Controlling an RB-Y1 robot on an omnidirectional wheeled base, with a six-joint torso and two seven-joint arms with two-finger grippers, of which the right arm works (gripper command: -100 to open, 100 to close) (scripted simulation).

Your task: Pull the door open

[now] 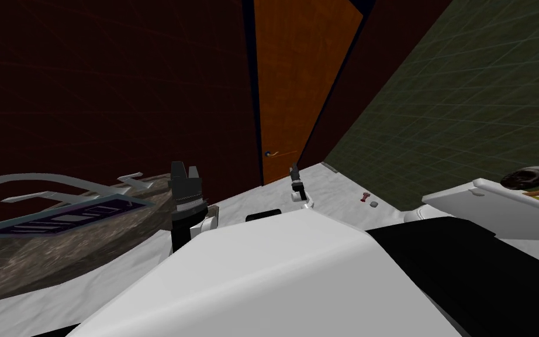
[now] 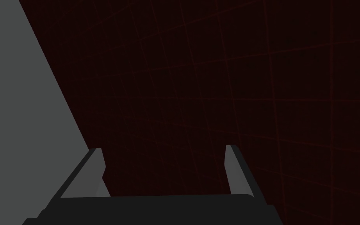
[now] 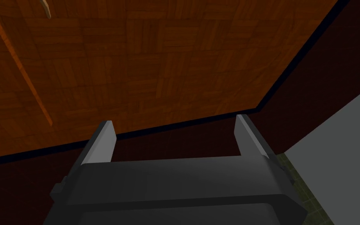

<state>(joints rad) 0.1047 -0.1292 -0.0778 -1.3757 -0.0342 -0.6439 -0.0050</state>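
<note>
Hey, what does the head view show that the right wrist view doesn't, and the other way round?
Head view extras: the left end effector beside a mottled brown counter, and a small red item on the pale floor. Right wrist extras: the parquet grain of the door up close, and the right end effector with its fingers standing open, holding nothing. Shared: that orange-brown door and the dark red wall around it.

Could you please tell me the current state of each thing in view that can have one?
Door: looks shut in its frame.
Door handle: not gripped, nothing touching it.
Left gripper: open, empty, facing the dark red wall.
Right gripper: open, empty, facing the door, not touching it.
</note>
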